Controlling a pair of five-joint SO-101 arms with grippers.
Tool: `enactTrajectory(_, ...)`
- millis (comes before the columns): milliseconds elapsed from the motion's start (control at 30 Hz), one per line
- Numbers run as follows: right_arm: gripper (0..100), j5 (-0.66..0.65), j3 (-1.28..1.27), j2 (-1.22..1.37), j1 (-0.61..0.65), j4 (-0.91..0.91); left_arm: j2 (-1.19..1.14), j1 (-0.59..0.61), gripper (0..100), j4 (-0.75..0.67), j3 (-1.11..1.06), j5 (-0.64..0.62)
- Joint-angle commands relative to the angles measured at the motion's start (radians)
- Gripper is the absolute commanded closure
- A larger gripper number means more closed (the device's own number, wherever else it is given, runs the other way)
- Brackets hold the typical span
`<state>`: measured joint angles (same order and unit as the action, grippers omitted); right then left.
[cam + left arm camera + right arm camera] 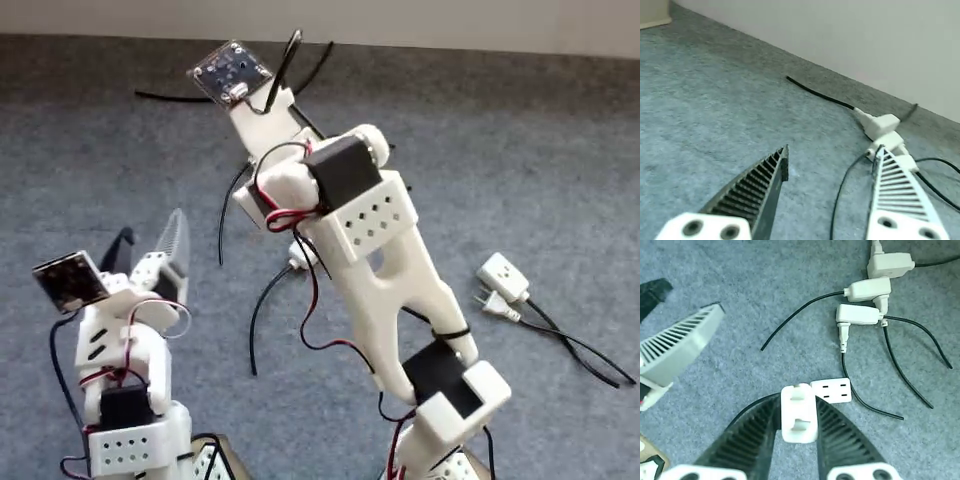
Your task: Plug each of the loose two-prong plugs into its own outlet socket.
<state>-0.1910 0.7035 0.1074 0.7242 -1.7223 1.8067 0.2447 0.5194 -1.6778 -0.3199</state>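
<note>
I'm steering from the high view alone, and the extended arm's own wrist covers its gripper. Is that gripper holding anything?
Observer: Yes. The right wrist view shows the right gripper shut on a white plug.
Operator: Is there a socket near it?
Observer: A white outlet socket lies on the carpet right beside the held plug, with its slots facing the camera.
Operator: And the other arm's gripper?
Observer: The left gripper is open, with nothing between its fingers.
</note>
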Motion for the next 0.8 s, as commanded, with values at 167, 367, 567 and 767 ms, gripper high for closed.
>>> enactTrajectory(167, 94.3, -0.023, -0.372, -0.122, -0.013, -0.038, 0.012, 0.056, 73, -0.031, -0.016, -0.006)
enactTrajectory(367, 94.3, -0.126, -0.753, -0.125, -0.140, 0.050, 0.012, 0.119, 73, -0.035, -0.016, -0.011)
enactTrajectory(567, 94.3, -0.127, -1.125, -0.125, -0.219, 0.381, 0.012, 0.119, 73, -0.035, -0.016, -0.008)
enactTrajectory(767, 94.3, -0.126, -1.392, -0.119, -0.219, 0.756, 0.012, 0.119, 73, -0.034, -0.016, -0.008)
